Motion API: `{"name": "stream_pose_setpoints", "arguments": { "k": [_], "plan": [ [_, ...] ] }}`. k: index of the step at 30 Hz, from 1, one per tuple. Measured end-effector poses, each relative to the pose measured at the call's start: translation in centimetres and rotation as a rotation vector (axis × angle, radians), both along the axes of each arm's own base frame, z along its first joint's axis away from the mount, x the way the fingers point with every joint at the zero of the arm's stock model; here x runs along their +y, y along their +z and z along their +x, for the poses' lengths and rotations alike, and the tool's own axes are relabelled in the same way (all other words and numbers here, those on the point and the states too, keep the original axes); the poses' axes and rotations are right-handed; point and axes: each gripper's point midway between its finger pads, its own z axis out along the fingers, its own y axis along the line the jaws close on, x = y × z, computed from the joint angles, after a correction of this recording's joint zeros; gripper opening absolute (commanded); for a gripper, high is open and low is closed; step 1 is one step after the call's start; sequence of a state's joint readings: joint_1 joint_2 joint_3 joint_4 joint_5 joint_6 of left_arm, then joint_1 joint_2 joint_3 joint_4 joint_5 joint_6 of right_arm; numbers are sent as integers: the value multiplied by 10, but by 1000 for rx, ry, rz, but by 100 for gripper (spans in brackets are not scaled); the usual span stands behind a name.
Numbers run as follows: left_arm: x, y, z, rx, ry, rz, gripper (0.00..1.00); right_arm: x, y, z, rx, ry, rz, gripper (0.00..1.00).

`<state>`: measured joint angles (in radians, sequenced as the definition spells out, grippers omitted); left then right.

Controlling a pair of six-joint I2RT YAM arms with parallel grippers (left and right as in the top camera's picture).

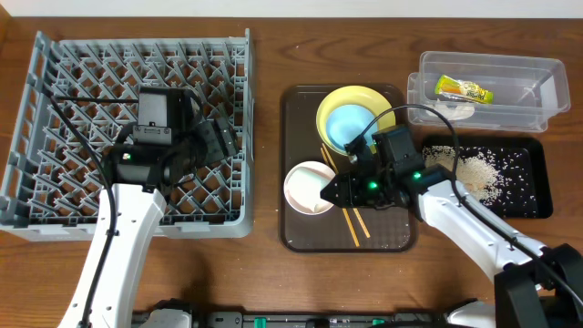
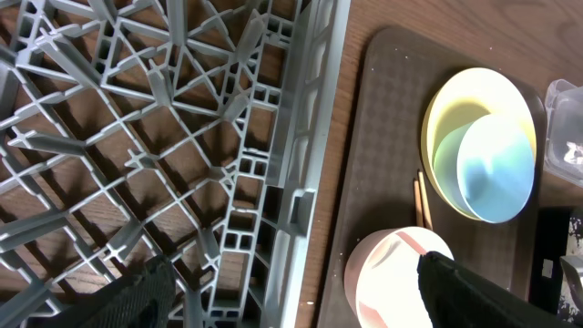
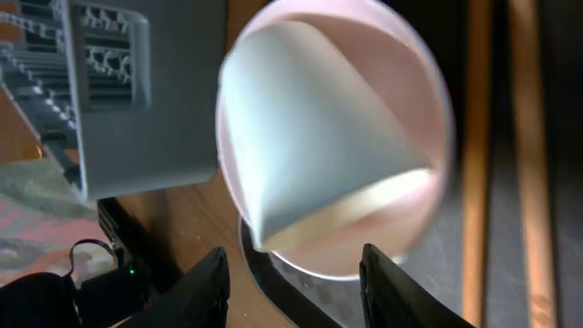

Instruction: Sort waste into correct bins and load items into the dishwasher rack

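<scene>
1. The right gripper [image 3: 293, 262] is nearest its wrist camera, at the bottom of the frame. Its jaws stand partly apart and clamp nothing, and the near rim of the white bowl [image 3: 401, 109] lies just beyond them.
2. A small white cup [image 3: 310, 137] lies tipped on its side inside that bowl, which sits at the lower left of the brown tray [image 1: 301, 232].
3. The waste looks sorted. The wrapper [image 1: 463, 89] and tissue [image 1: 458, 110] are in the clear tub [image 1: 537, 68] at upper right, and the rice scraps [image 1: 474, 173] are in the black tray [image 1: 537, 182] below it.
4. The step in hand is probably loading dishes, since none shows in the rack [image 1: 55, 191] at the left.
5. The next move calls for closing on the bowl's rim and carrying it left. The loose cup could roll out.
6. The yellow plate [image 1: 364, 98] holds the light blue bowl [image 1: 351, 123] at the tray's top. The chopsticks [image 1: 352, 221] lie just right of the white bowl, partly under the right arm.
7. The left gripper [image 2: 310, 292] hovers over the rack's right edge with its jaws wide and nothing between them. It stands in the way of a drop there.
</scene>
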<state>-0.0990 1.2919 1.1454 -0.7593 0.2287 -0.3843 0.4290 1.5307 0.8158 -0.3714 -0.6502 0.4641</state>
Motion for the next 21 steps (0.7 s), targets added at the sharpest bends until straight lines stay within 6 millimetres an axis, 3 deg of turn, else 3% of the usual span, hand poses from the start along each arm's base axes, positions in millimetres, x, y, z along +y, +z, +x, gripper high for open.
{"name": "stream_pose_setpoints", "arguments": {
  "k": [10,21],
  "plan": [
    [0,-2,-3,14,0,1,87,14,-1,-5,-28,20,-20,48],
    [0,-2,-4,18,0,2,87,25,-5,-5,-49,-22,-70,43]
  ]
}}
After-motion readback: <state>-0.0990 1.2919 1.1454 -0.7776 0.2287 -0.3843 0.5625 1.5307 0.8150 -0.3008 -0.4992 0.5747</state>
